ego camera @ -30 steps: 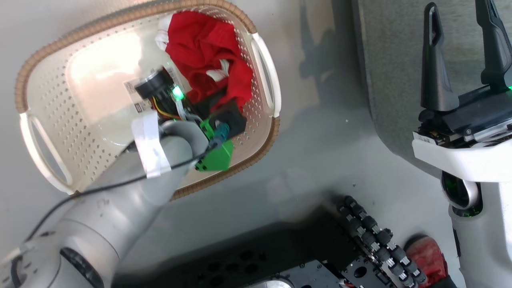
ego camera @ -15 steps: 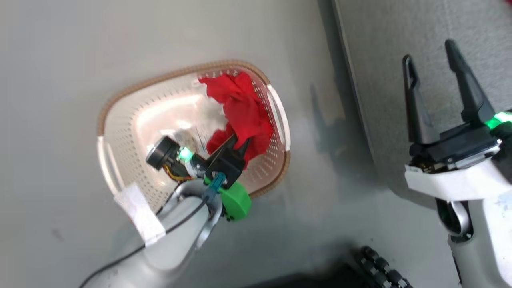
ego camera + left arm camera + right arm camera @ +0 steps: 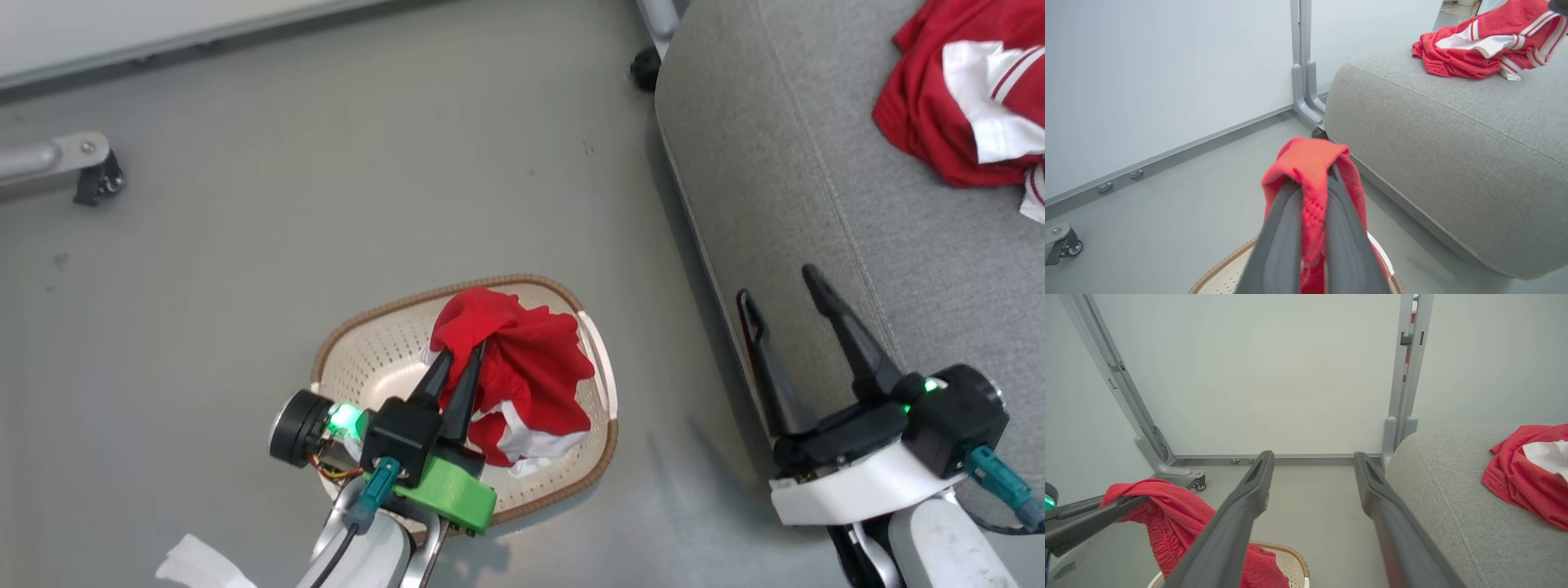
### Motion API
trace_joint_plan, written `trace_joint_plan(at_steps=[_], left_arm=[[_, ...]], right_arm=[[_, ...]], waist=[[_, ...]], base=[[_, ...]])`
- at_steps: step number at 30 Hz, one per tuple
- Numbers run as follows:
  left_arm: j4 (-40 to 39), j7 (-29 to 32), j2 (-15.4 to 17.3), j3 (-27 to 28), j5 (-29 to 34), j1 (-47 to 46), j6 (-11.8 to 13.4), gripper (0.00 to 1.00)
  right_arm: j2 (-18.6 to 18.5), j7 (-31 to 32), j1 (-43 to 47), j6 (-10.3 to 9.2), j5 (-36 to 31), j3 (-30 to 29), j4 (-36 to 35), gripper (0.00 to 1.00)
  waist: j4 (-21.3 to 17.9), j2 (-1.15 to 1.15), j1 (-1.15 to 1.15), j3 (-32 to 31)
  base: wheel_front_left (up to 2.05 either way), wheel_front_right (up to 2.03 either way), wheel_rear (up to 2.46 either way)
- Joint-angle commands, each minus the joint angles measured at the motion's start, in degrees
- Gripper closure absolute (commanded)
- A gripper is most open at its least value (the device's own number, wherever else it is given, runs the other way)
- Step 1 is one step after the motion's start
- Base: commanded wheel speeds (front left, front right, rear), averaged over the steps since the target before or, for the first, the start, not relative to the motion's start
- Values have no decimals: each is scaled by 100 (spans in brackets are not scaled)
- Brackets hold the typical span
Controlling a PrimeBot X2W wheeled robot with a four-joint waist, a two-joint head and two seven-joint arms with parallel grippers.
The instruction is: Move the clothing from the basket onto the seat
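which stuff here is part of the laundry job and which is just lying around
Job: held garment, gripped in the shut left hand; basket; seat; garment on seat.

Lying about: wheeled frame foot; white panel; right hand, open and holding nothing.

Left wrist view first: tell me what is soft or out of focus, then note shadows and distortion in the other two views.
Left wrist view: the left gripper and the pinched red clothing are soft, the seat sharp. Head view: even light, a faint shadow on the floor beside the basket. Right wrist view: the frame post leans, likely wide-angle distortion.
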Motion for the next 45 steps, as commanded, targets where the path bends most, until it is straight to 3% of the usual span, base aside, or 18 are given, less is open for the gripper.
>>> trace_joint_plan(at_steps=[1, 7, 20, 36, 45], left_arm=[[-128, -1, -16, 105, 49, 269, 8, 100], [-685, -1, -96, 619, 192, 776, -59, 100], [-1377, -1, -157, 1167, 526, 876, -300, 100], [-1299, -1, -349, 697, 753, 454, -783, 100], [-1253, -1, -438, 330, 819, 173, -889, 100]], right_arm=[[-8, -2, 199, -8, 35, 75, 43, 0], [0, -2, 585, -8, 95, 388, 165, 0], [76, -2, 969, -8, 166, 586, 276, 0], [-48, -2, 389, -8, 225, 1337, 395, 0], [-29, -2, -157, -8, 228, 1860, 583, 0]], waist=[[205, 38, 0, -1301], [139, 38, 0, -1903], [33, 38, 0, -2363], [135, 38, 0, -2038], [254, 38, 0, -1892]], base=[[0, 0, 0], [0, 0, 0], [0, 0, 0], [0, 0, 0], [0, 0, 0]])
